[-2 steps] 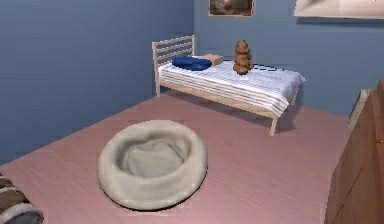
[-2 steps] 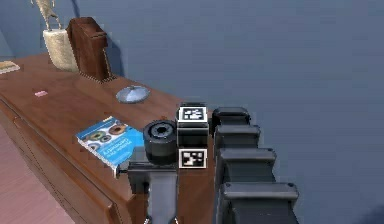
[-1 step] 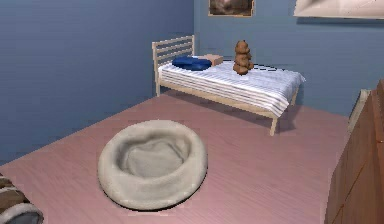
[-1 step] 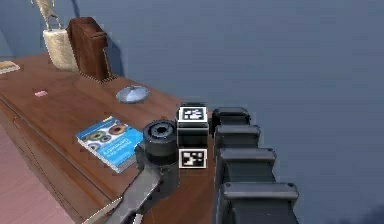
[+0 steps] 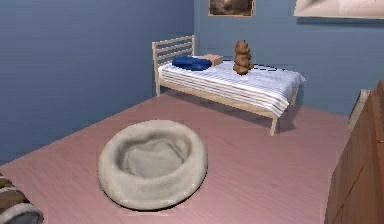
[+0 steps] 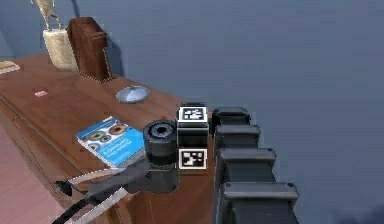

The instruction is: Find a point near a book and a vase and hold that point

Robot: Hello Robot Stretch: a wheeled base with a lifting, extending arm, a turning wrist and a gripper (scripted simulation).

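Fingers point(image 6: 100, 179) of the gripper point(image 6: 75, 198) point toward 8 o'clock near the wooden table's point(image 6: 40, 110) edge; I cannot tell whether they hold anything. The book point(image 6: 108, 140) lies close at 9 o'clock, and the vase point(image 6: 58, 45) stands far at 12 o'clock.

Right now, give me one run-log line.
gripper: near book | book: flat on dresser | vase: upright, farther left on dresser

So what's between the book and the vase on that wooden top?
Bare wood between book and vase, in the arm side view. A grey dish sits right of that line; a brown box stands beside the vase.
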